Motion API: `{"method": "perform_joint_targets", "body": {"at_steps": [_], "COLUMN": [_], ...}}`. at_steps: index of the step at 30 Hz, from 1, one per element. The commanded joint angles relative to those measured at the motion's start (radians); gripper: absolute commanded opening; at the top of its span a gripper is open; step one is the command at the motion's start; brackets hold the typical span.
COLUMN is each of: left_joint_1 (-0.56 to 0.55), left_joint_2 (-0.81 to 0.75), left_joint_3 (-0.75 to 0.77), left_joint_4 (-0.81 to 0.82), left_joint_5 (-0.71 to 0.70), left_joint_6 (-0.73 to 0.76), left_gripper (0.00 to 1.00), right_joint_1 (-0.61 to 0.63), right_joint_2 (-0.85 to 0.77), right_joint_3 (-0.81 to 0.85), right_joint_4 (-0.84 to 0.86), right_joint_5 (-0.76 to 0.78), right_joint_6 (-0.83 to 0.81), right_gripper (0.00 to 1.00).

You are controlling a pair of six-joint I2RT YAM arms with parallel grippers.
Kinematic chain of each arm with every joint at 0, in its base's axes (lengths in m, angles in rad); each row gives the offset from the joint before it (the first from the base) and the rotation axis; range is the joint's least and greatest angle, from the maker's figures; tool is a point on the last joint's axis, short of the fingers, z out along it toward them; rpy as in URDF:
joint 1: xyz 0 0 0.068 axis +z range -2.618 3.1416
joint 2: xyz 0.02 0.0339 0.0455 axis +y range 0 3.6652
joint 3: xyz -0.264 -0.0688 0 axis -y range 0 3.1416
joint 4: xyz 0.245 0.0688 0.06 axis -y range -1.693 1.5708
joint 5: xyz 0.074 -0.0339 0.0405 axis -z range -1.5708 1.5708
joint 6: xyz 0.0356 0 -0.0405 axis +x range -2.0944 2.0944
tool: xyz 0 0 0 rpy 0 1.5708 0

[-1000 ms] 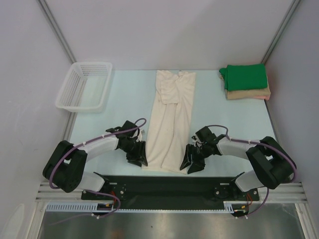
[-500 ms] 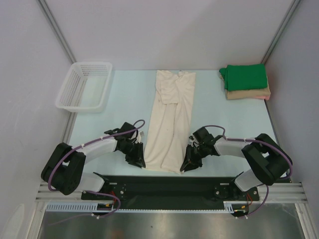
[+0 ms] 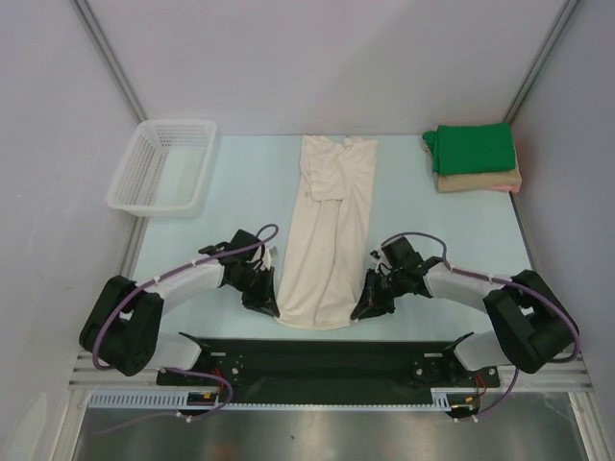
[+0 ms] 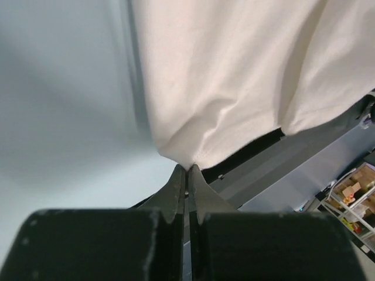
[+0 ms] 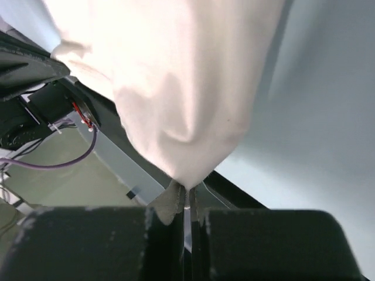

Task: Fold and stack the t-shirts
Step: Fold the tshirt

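Left pincer (image 3: 268, 306) and right pincer (image 3: 363, 309) each clamp a near hem corner of the cream-white t-shirt (image 3: 332, 230), lengthwise at the bench (image 3: 240, 192) middle. Raise both evenly; carry toward the far edge, hem taut.

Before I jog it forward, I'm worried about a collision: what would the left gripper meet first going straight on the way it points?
The cream t-shirt: the left gripper is shut on its near corner. Past that fold, probably the black base rail, though depth is unclear.
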Motion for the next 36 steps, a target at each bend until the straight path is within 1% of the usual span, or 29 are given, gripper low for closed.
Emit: {"method": "perform_joint_targets", "body": {"at_steps": [1,3,7,10,14,20,27,28,30,31,34,36], "left_joint_1": [0.022,0.030,0.048,0.068,0.102,0.131,0.146,0.149,0.156,0.159,0.168,0.171], "left_joint_2": [-0.049,-0.055,-0.029,-0.004,0.066,0.160,0.299,0.339,0.384,0.430,0.505,0.582], "left_joint_3": [0.109,0.176,0.221,0.277,0.411,0.563,0.679,0.699,0.776,0.805,0.954,1.011], "left_joint_4": [0.000,-0.008,-0.020,-0.031,-0.046,-0.028,0.041,0.049,0.053,0.053,0.053,0.053], "left_joint_5": [0.010,0.004,-0.029,-0.053,-0.090,-0.087,-0.067,-0.069,-0.078,-0.084,-0.091,-0.107], "left_joint_6": [0.056,0.073,0.090,0.111,0.130,0.140,0.142,0.147,0.160,0.163,0.182,0.191], "left_gripper": [0.00,0.00,0.00,0.00,0.00,0.00,0.00,0.00,0.00,0.00,0.00,0.00], "right_joint_1": [-0.049,-0.072,-0.112,-0.161,-0.207,-0.261,-0.320,-0.328,-0.336,-0.342,-0.354,-0.363], "right_joint_2": [-0.099,-0.134,-0.140,-0.117,-0.087,-0.027,0.131,0.148,0.185,0.220,0.296,0.335], "right_joint_3": [0.078,0.130,0.165,0.200,0.262,0.358,0.478,0.496,0.547,0.564,0.625,0.650], "right_joint_4": [-0.091,-0.170,-0.193,-0.190,-0.182,-0.150,-0.076,-0.069,-0.050,-0.043,-0.012,0.013], "right_joint_5": [-0.022,-0.016,-0.010,-0.013,-0.024,-0.030,-0.047,-0.048,-0.048,-0.051,-0.047,-0.041], "right_joint_6": [-0.127,-0.178,-0.231,-0.250,-0.262,-0.261,-0.230,-0.224,-0.216,-0.210,-0.210,-0.212], "right_gripper": [0.00,0.00,0.00,0.00,0.00,0.00,0.00,0.00,0.00,0.00,0.00,0.00]}}
